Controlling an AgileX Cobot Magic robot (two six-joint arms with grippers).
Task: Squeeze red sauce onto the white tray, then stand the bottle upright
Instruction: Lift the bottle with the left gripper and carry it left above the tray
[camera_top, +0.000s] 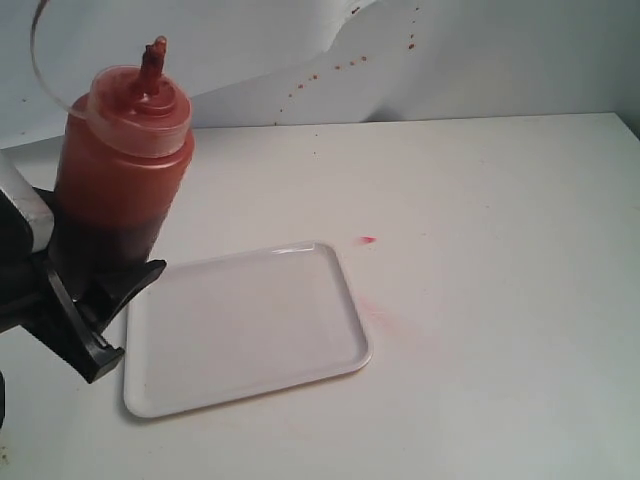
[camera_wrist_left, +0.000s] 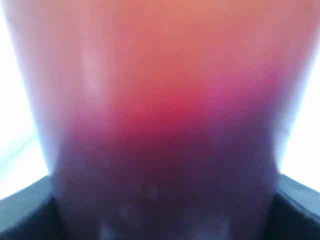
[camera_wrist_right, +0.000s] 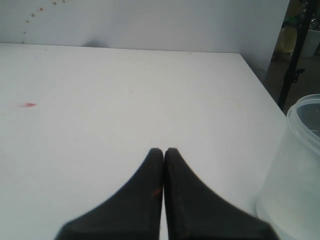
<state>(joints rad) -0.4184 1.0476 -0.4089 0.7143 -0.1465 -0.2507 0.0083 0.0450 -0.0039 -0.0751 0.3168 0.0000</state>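
Bottle (camera_top: 122, 180): held near upright at the left edge of the white tray (camera_top: 245, 325); base hidden.
Left tool (camera_top: 118, 300): clamped around Bottle; partly cut off.
Right tool (camera_wrist_right: 164, 152): fingers pressed together, nothing held.

We find no writing, label, brand, number or sign that can be read in any of the views. The bottle (camera_top: 120, 175) at the upper left of the exterior view shows a plain side with no label, and up close in the left wrist view its surface is only a blur. The white tray (camera_top: 245, 325) in the lower middle is unmarked.
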